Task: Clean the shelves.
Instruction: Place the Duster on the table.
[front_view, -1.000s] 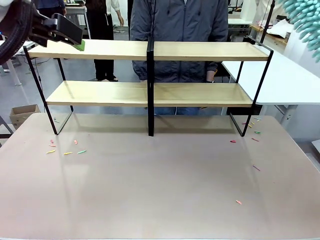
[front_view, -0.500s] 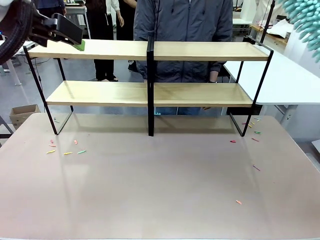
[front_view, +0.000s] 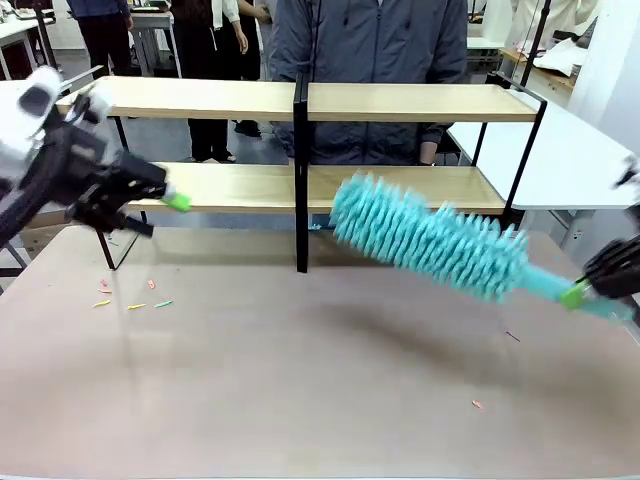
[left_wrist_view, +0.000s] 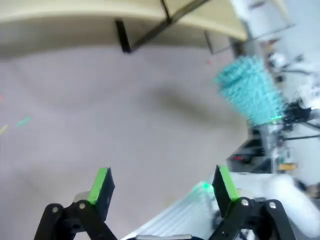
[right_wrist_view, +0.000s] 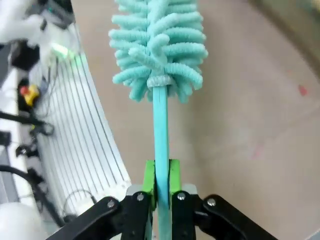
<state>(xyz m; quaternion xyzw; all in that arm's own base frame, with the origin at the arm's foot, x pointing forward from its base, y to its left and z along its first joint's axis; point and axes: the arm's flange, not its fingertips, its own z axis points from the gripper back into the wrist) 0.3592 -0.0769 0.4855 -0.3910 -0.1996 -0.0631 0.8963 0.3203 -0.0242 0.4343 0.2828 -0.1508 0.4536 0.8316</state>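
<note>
The shelves stand at the table's far side, two light-wood boards in a black frame with a central post. My right gripper is low at the right edge, shut on the handle of a teal fluffy duster. The duster head slants up-left over the table, in front of the lower board's right half. In the right wrist view the gripper clamps the duster's thin handle. My left gripper hovers by the lower board's left end. Its wrist view shows it open and empty above the table, with the shelves at the top.
Small coloured scraps lie on the brown table at the left, near the right shelf leg and at the front right. A person stands behind the shelves. A white table adjoins at the right.
The left gripper dropped from the upper board's left end to the lower board's level. The right arm swung the duster down from the top right corner to in front of the lower board.
</note>
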